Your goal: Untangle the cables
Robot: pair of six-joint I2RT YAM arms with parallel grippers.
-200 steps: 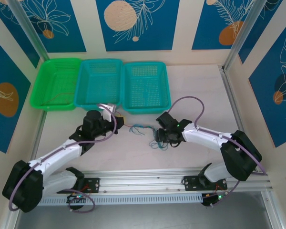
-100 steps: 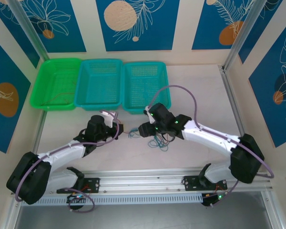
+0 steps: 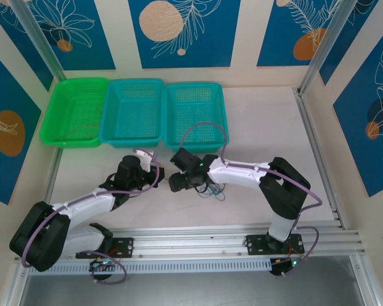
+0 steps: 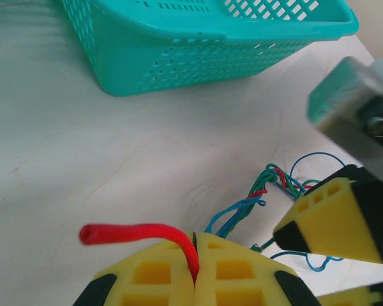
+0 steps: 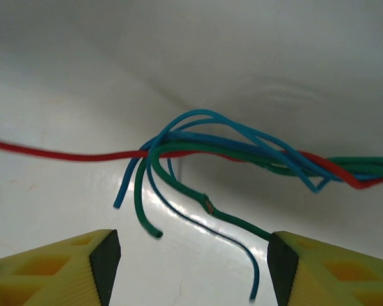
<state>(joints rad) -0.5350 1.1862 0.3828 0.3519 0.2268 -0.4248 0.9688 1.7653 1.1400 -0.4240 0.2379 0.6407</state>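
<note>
We've got left gripper [image 4: 195,241] pinching thin red wire [image 4: 134,233]; right gripper [image 5: 195,255] spread wide, facing twisted red-green-blue wire tangle [image 5: 255,156] on pale tabletop [image 5: 51,95].

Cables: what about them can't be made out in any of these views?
Top external: the cables are too small to tell strands apart, and the right pincer covers part of the tangle.
Right wrist: the twisted strands run off the right edge, so their far ends are cut off.
Left wrist: the shut left pincer hides the red cable past the grip.
</note>
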